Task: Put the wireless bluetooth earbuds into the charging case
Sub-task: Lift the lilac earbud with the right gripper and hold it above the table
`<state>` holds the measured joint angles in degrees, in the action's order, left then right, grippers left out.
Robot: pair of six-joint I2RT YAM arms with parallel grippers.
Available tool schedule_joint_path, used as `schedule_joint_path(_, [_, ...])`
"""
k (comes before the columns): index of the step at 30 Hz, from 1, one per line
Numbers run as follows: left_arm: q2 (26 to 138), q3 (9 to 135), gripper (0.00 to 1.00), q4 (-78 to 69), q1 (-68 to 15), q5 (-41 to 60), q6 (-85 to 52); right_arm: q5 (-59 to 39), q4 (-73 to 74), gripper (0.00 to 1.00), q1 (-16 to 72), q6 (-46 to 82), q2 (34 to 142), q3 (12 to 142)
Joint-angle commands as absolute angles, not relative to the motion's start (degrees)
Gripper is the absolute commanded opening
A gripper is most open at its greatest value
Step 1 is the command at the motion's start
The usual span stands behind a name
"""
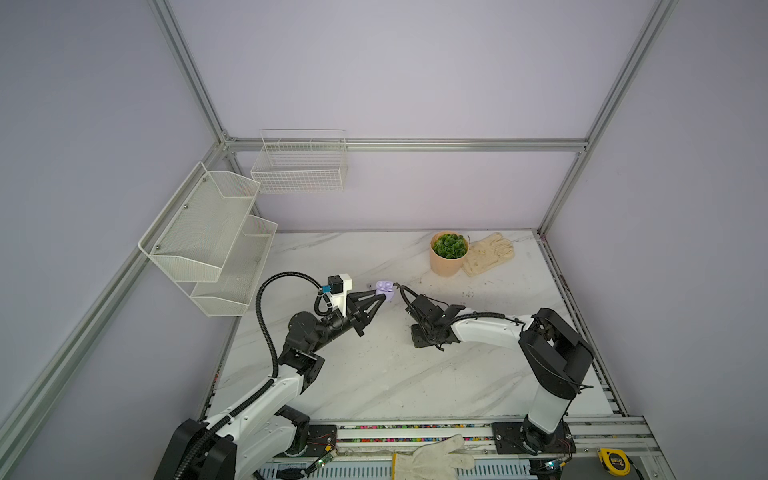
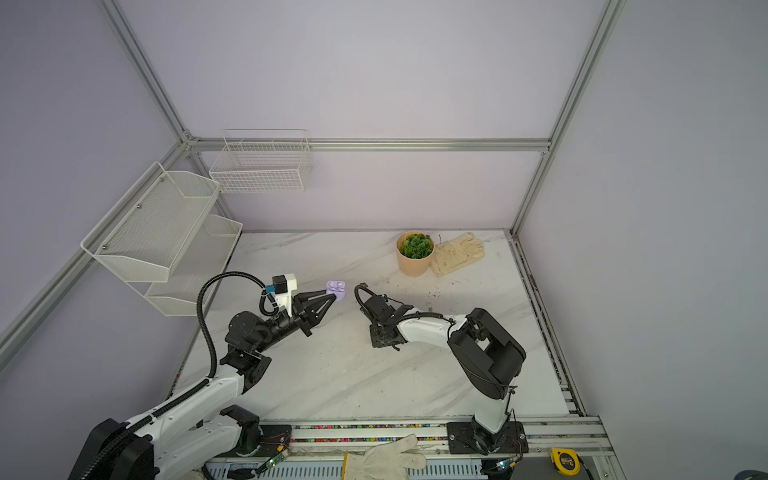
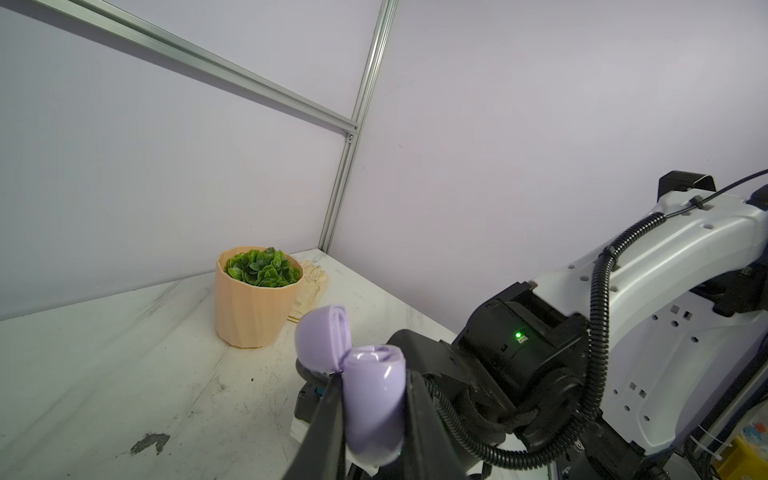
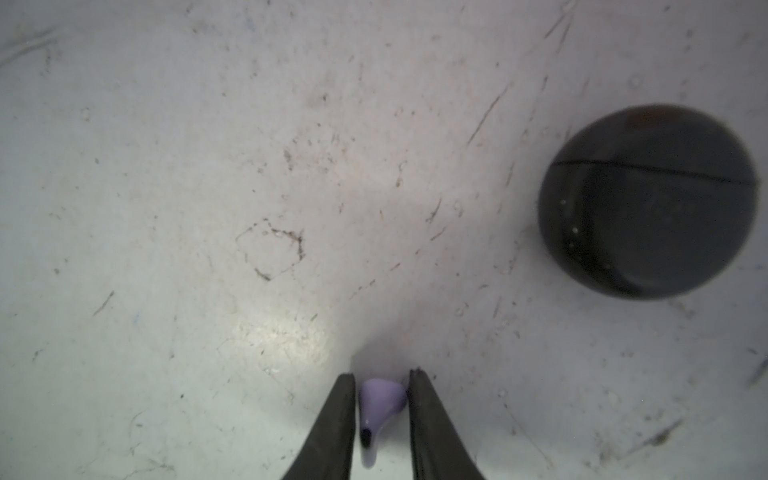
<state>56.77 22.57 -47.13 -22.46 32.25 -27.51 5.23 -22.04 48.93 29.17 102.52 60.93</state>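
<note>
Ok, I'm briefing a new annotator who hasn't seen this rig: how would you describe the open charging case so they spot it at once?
On the white marble table, find the left gripper near the middle. Clamped at its tips is the lilac charging case, lid flipped open. The black case, by contrast, is shut and lies on the table.

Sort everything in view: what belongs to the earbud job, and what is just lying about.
Job: open lilac charging case in the left gripper; lilac earbud between the jaws of the right gripper; closed black case.
Lying about: potted plant; cream gloves; white work glove; tape measure; wire basket; mesh shelf.
</note>
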Motion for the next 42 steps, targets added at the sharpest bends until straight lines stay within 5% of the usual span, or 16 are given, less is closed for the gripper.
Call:
schedule_joint_path(1, [56.70, 20.18, 0.00, -50.29, -22.32, 31.56, -27.57, 6.12, -26.56, 0.31, 49.23, 29.66, 103.97, 62.41])
schedule_joint_path(9, [56.60, 20.06, 0.00, -50.26, -22.33, 31.46, -27.59, 6.65, -29.08, 0.37, 49.34, 29.58, 105.37, 64.32])
schedule_joint_path(42, [57.12, 20.43, 0.00, -50.01, -22.29, 31.46, -27.40, 8.11, -29.44, 0.25, 50.04, 30.23, 105.77, 66.10])
